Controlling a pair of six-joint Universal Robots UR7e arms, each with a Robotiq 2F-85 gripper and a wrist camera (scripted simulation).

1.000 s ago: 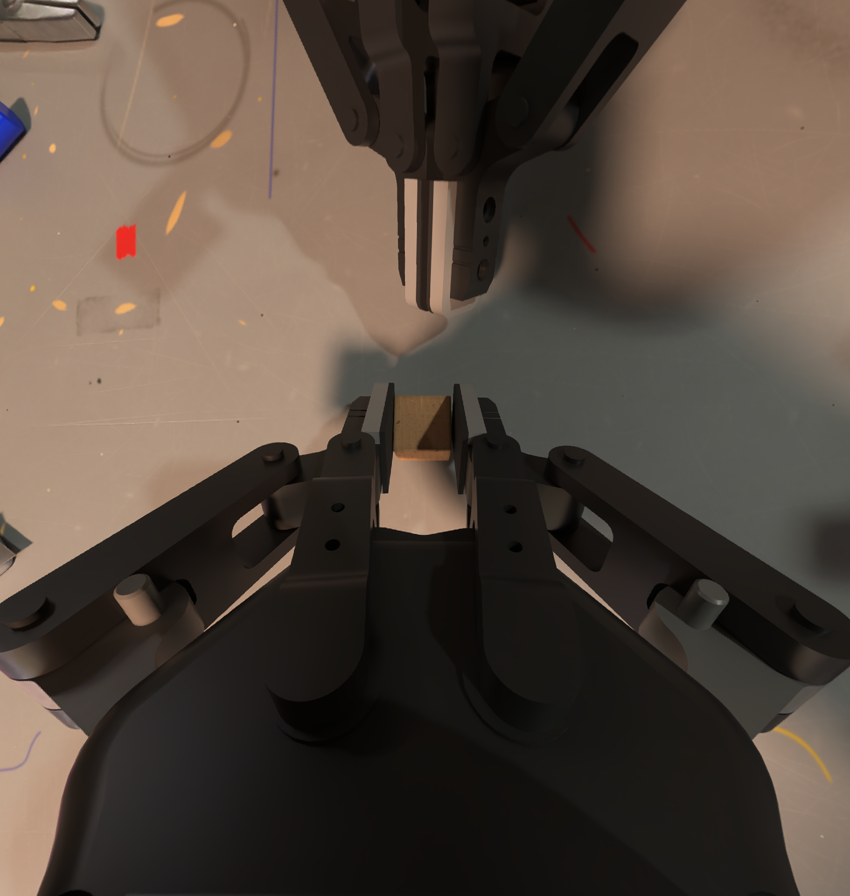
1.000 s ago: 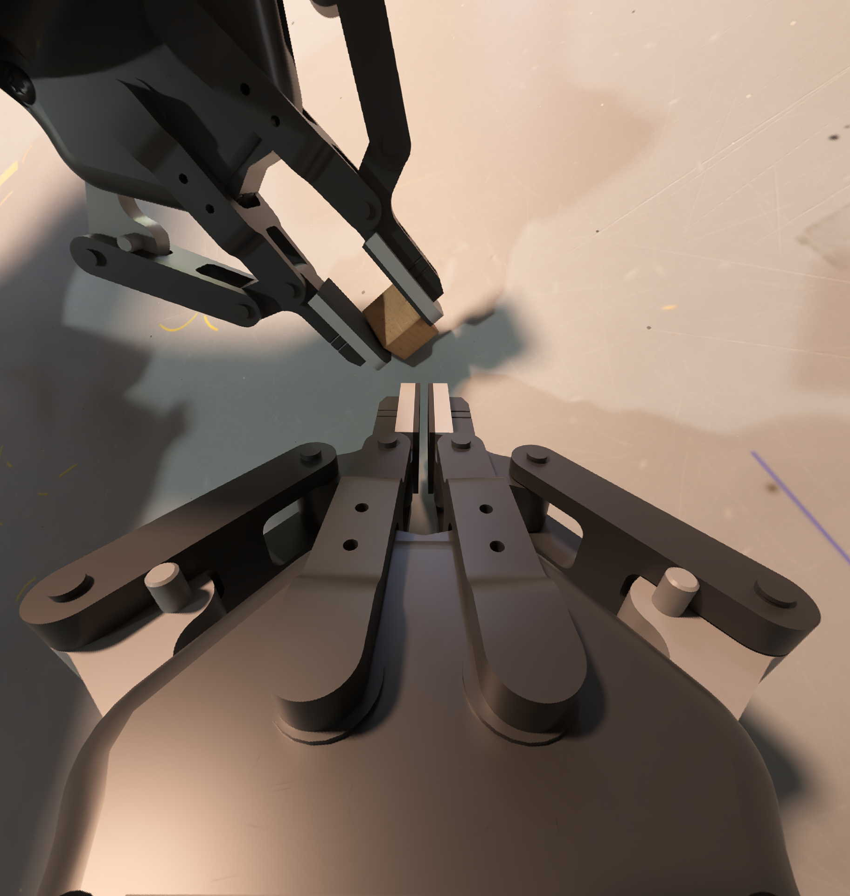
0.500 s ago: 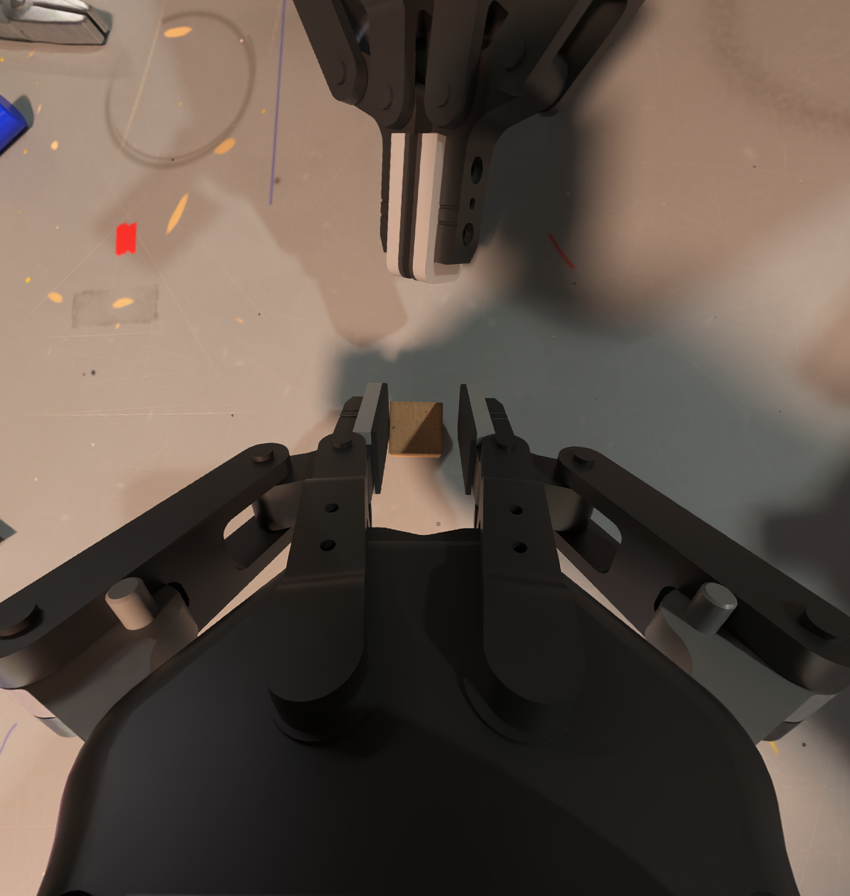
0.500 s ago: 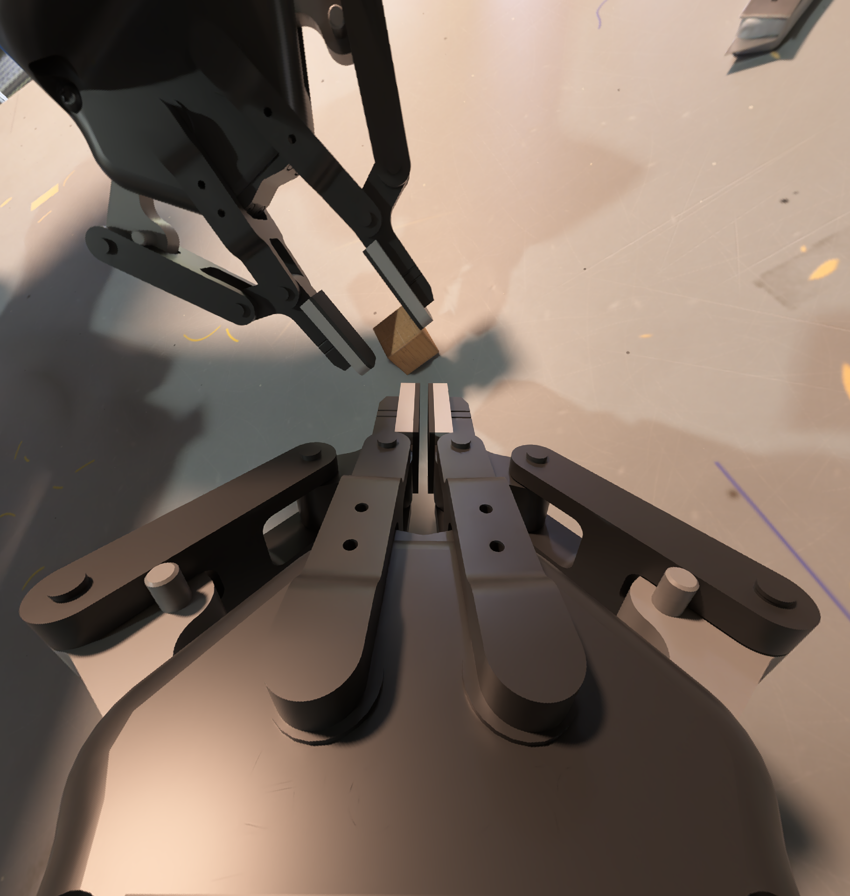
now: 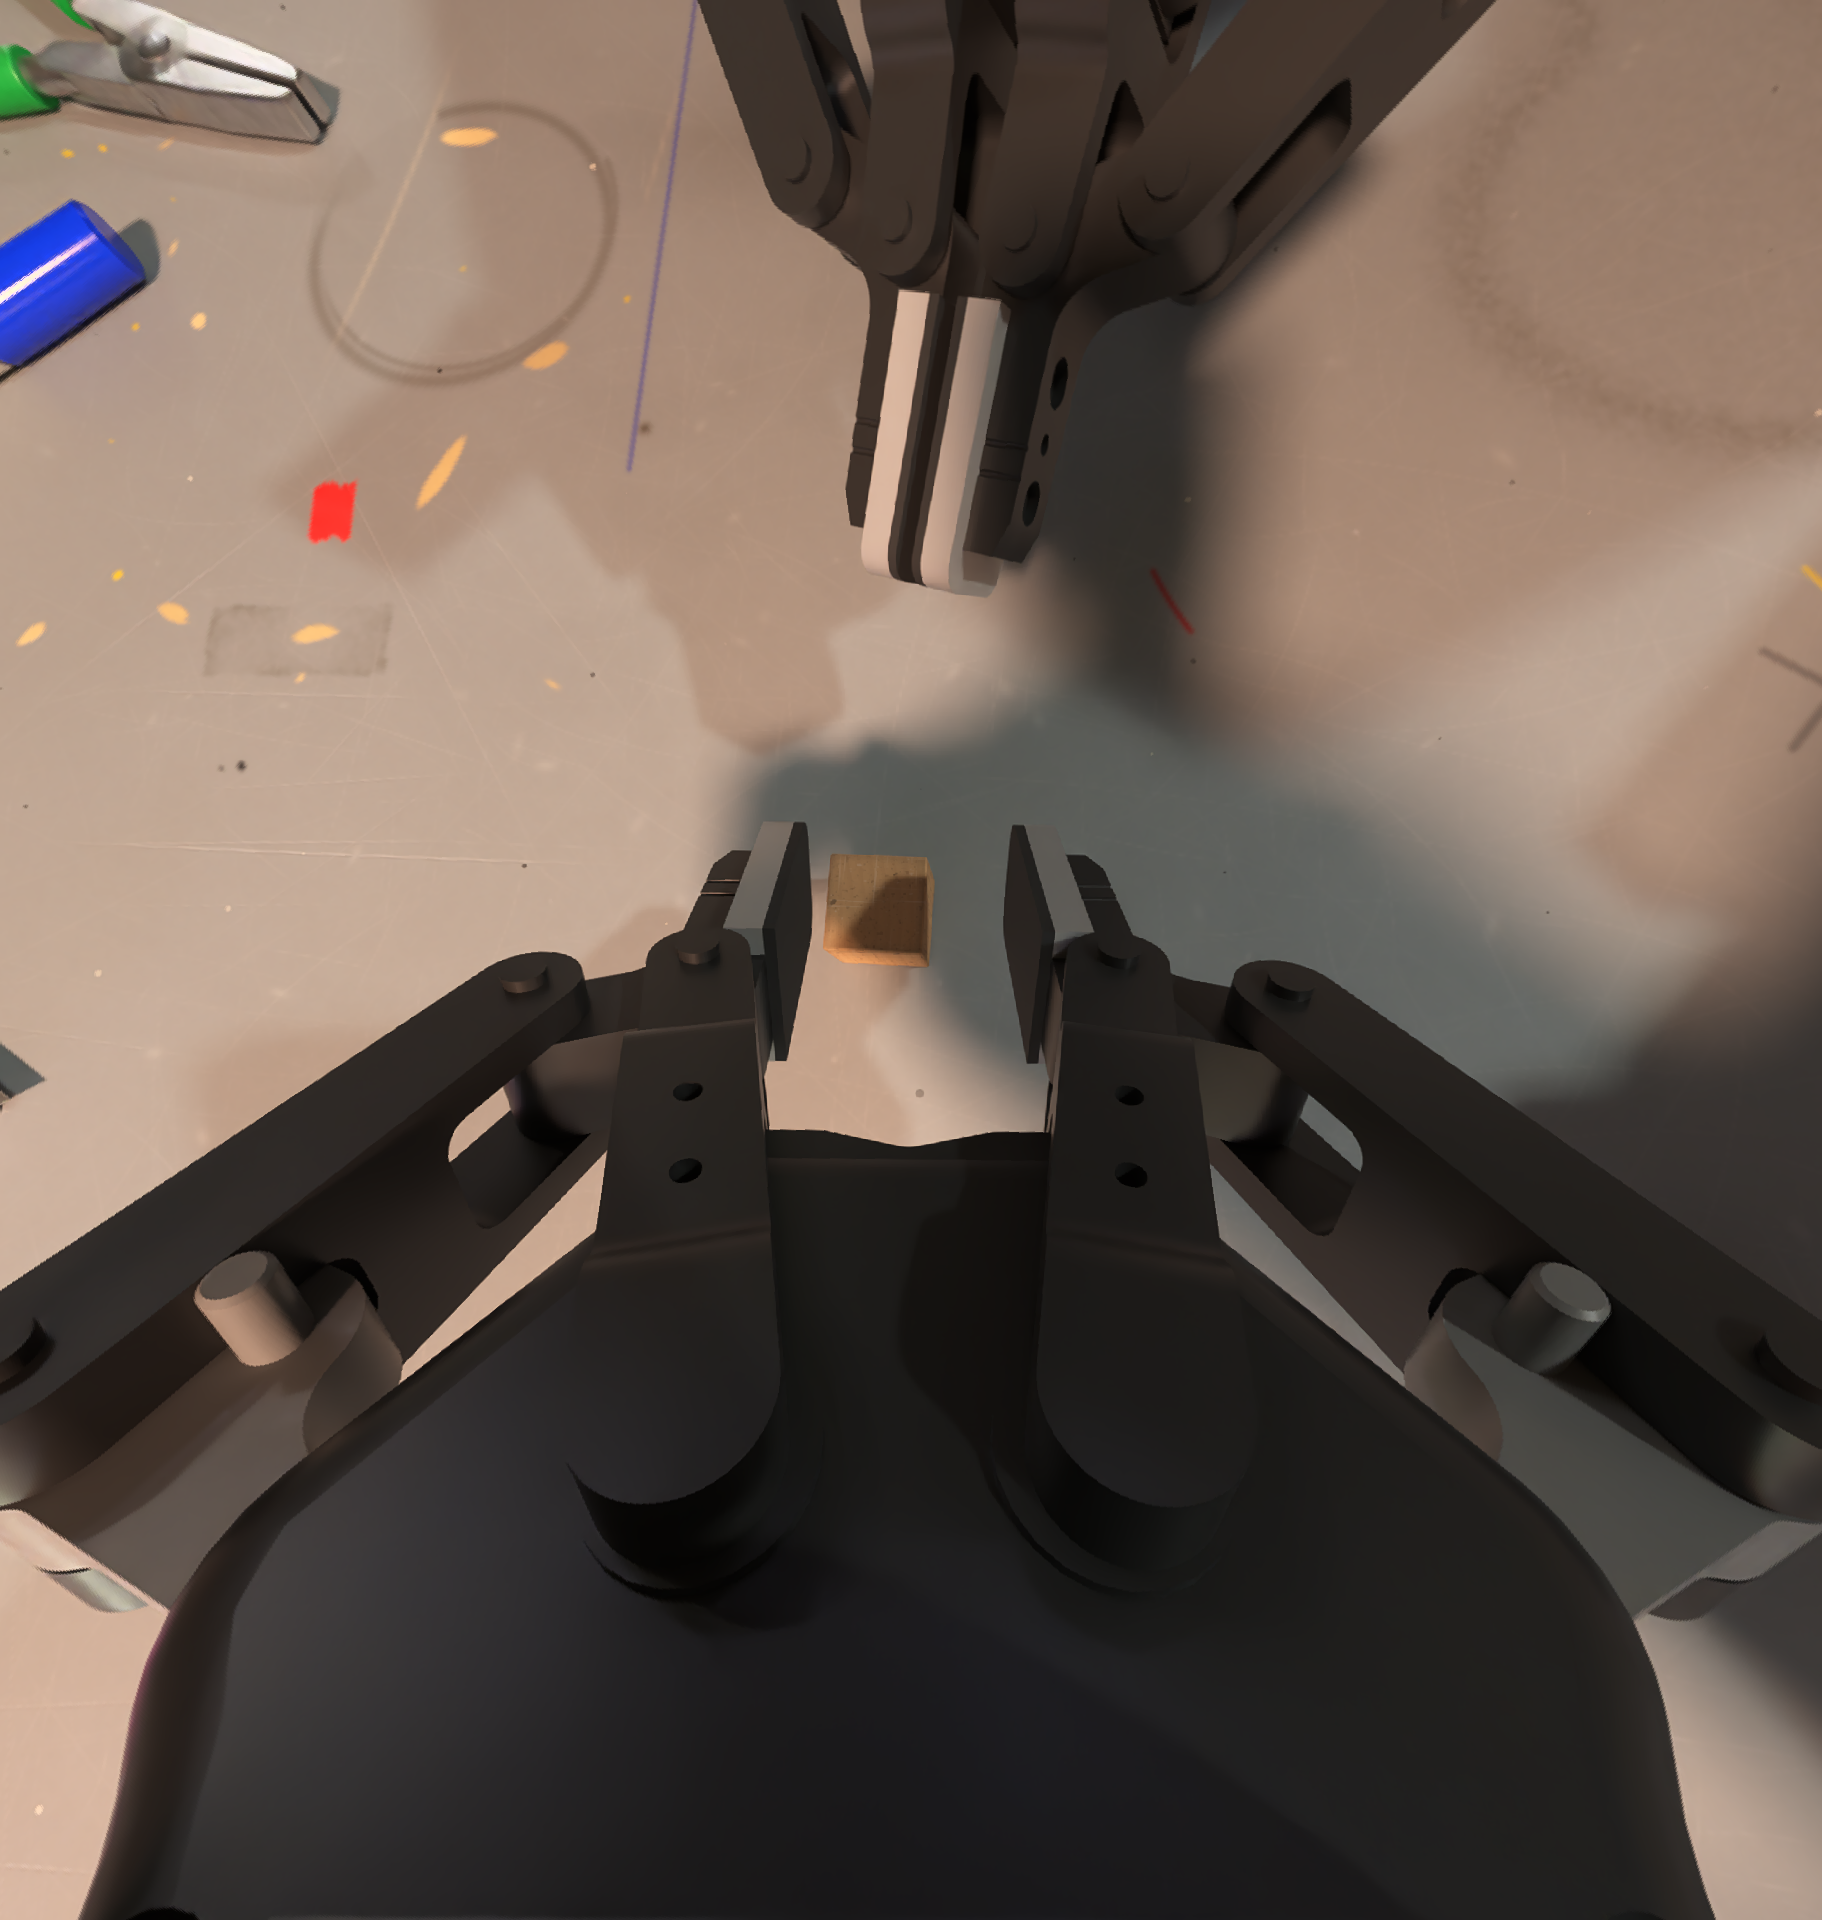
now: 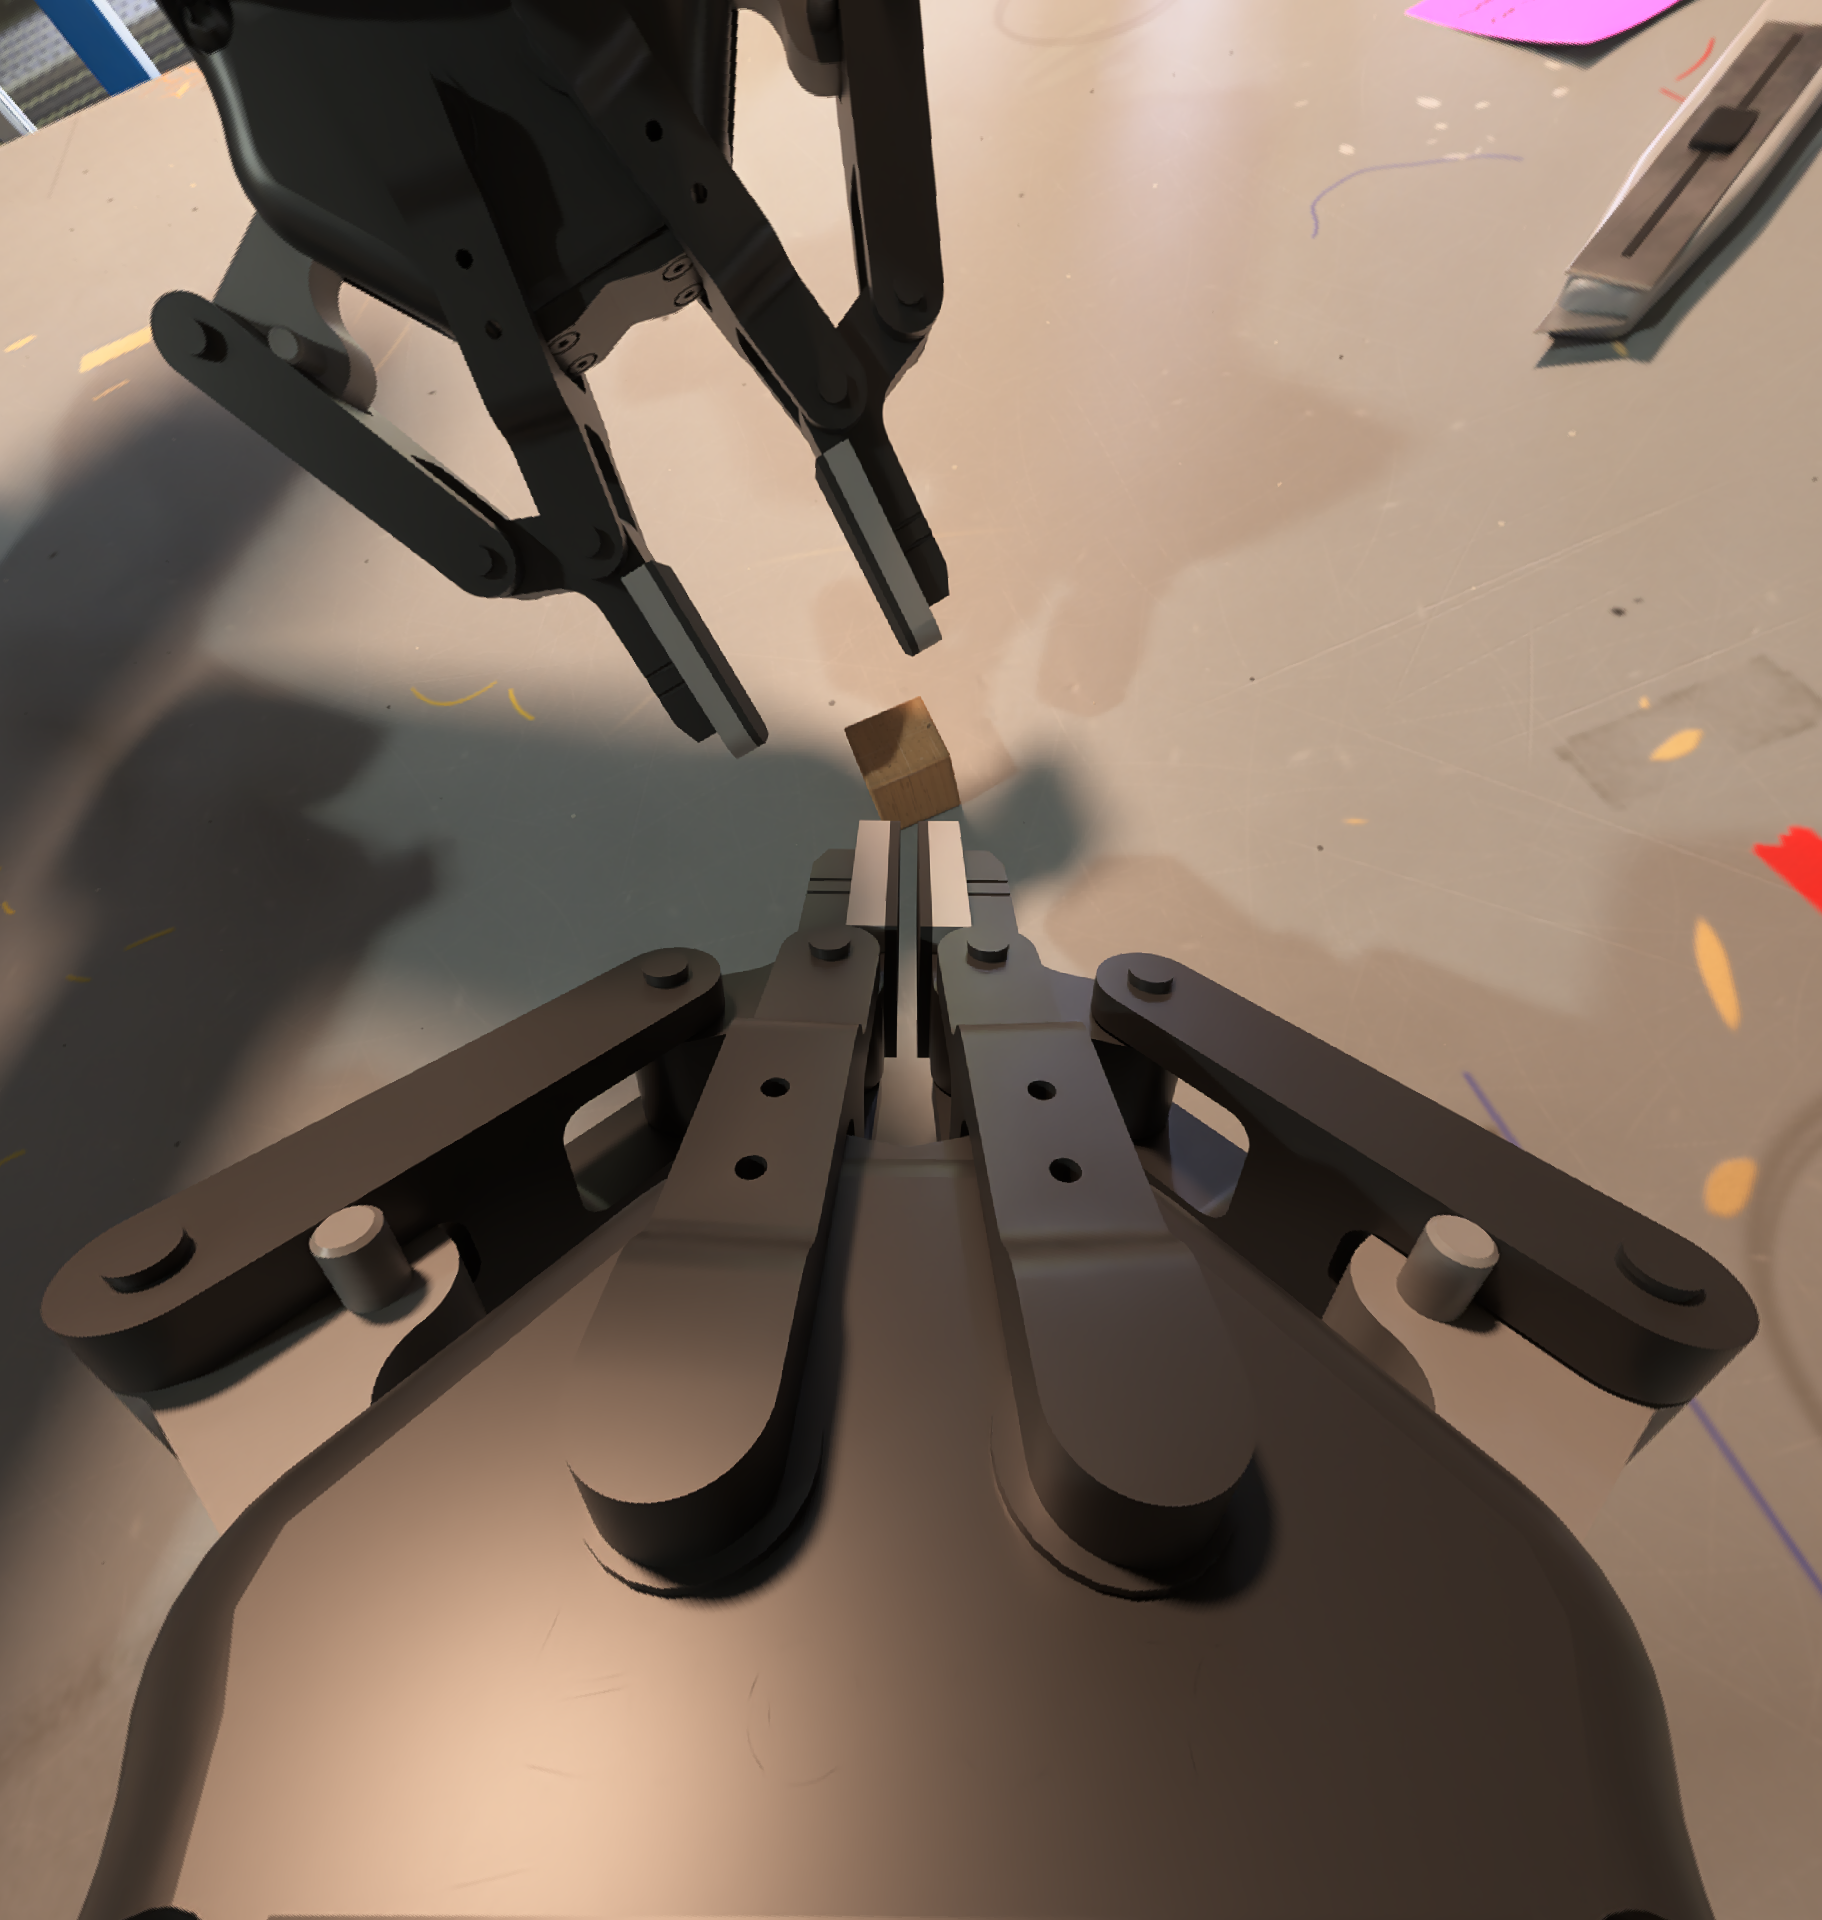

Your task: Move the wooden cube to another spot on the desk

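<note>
The small wooden cube [image 5: 878,911] rests on the beige desk. In the left wrist view it lies between the tips of my left gripper [image 5: 907,914], nearer the left pad, touching neither. My left gripper is open and raised above the cube; from the right wrist view it [image 6: 834,675] hangs over the cube [image 6: 902,767] with a clear gap. My right gripper [image 6: 909,868] is shut and empty, just in front of the cube. It also shows in the left wrist view [image 5: 933,520], beyond the cube.
Green-handled pliers [image 5: 159,78] and a blue-capped marker [image 5: 34,286] lie at the far left. A grey utility knife [image 6: 1707,171] and a pink sheet [image 6: 1530,16] lie at the far right. A desk edge [image 6: 13,140] shows at upper left.
My left gripper let go of the cube, opened wider and rose above it. The cube stays on the desk. My right gripper stayed shut and drew back and up.
</note>
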